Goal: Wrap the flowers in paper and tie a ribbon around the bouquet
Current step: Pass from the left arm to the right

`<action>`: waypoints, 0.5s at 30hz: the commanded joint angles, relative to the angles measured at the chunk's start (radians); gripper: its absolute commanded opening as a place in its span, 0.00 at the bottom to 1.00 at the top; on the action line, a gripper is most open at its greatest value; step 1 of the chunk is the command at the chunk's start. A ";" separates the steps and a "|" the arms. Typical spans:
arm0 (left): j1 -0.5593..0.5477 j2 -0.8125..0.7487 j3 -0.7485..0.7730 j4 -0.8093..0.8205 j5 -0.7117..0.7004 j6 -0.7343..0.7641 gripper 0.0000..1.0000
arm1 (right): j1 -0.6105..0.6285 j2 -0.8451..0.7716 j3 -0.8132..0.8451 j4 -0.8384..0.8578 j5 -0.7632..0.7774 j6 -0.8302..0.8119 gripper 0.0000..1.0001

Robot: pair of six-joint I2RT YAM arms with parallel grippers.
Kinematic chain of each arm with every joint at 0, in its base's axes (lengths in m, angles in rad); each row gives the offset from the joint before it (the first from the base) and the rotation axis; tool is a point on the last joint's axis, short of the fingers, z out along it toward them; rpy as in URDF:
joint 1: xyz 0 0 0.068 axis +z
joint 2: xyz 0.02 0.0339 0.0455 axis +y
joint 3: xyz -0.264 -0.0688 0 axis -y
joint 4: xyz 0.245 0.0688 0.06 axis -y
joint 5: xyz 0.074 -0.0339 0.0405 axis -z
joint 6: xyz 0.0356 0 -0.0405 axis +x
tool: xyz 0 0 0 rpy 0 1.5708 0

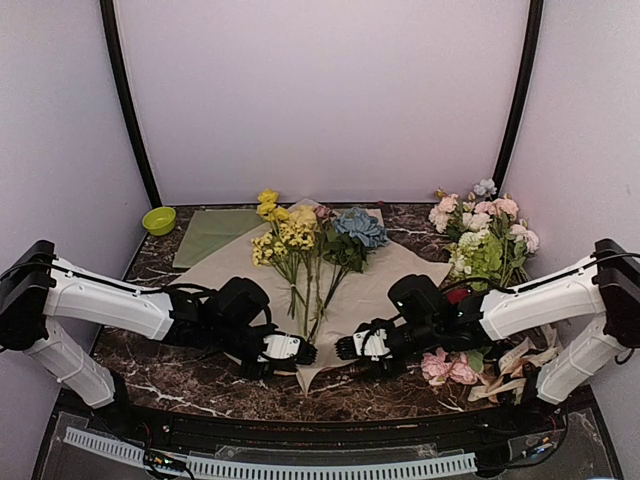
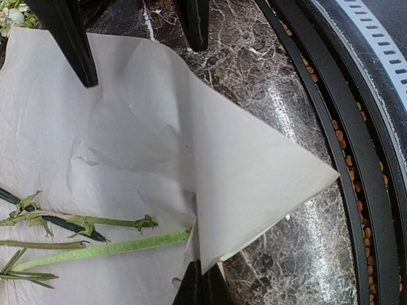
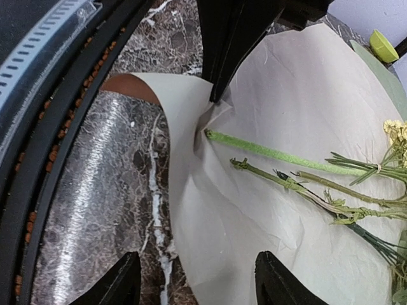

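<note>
The paper (image 1: 400, 270) lies spread beige face up on the marble table. On it rest the flowers: yellow blossoms (image 1: 285, 235) and a blue hydrangea (image 1: 360, 228), with green stalks (image 3: 280, 155) pointing at the near corner. My left gripper (image 2: 202, 281) is shut on the paper's edge beside that corner. The corner is lifted and curls, showing its peach underside (image 3: 130, 86). My right gripper (image 3: 200, 283) is open and hovers over the paper's near right edge, nothing between its fingers. In the top view the grippers face each other, left (image 1: 306, 352) and right (image 1: 343, 348). No wrapped bouquet shows.
A green bowl (image 1: 158, 220) and a green sheet (image 1: 215, 235) sit at the back left. A pink and white flower bunch (image 1: 485, 235) stands at the right. Pink roses (image 1: 445, 367) and cream ribbons (image 1: 515, 365) lie front right. A black rim (image 1: 320, 425) bounds the near edge.
</note>
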 commanded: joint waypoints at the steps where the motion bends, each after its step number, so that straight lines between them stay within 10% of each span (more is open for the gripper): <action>1: 0.008 -0.035 0.014 -0.012 0.033 -0.008 0.00 | 0.026 0.067 0.059 0.063 0.113 -0.102 0.61; 5: 0.012 -0.042 0.006 -0.004 0.042 -0.008 0.00 | 0.028 0.098 0.070 0.074 0.086 -0.107 0.53; 10: 0.015 -0.042 0.006 0.001 0.049 -0.017 0.00 | 0.029 0.098 0.082 0.029 0.031 -0.100 0.03; 12: 0.020 -0.052 0.009 -0.004 0.059 -0.028 0.00 | 0.024 0.084 0.071 0.019 0.021 -0.085 0.00; 15: 0.030 -0.066 0.042 -0.074 0.090 -0.052 0.42 | -0.001 0.078 0.080 -0.009 -0.004 -0.025 0.00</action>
